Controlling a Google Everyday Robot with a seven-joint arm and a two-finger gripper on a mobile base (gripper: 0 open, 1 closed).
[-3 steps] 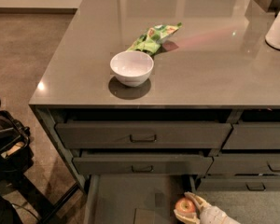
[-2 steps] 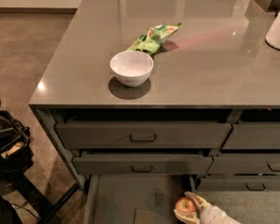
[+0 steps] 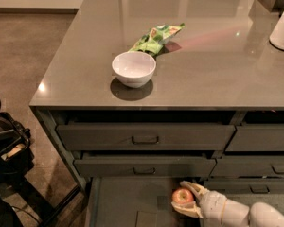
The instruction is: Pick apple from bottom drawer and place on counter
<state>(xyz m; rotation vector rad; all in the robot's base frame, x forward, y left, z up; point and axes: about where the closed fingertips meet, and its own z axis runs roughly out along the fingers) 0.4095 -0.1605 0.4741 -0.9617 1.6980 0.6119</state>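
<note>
Glare streaks counter (image 3: 217, 74); gripper (image 3: 180, 199) clasps apple (image 3: 183, 195) in dim bottom drawer (image 3: 125, 203).

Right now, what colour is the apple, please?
The apple is red-orange, held by the gripper in the bottom drawer; camera view.

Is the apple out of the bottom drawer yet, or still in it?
In it. The apple is low inside the open bottom drawer, well below the counter, with the gripper closed around it.

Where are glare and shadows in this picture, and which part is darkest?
Camera view: glare spots and a pinkish streak on the counter; dark shadow by the white bowl; darkest at the black gear on the left.
</note>
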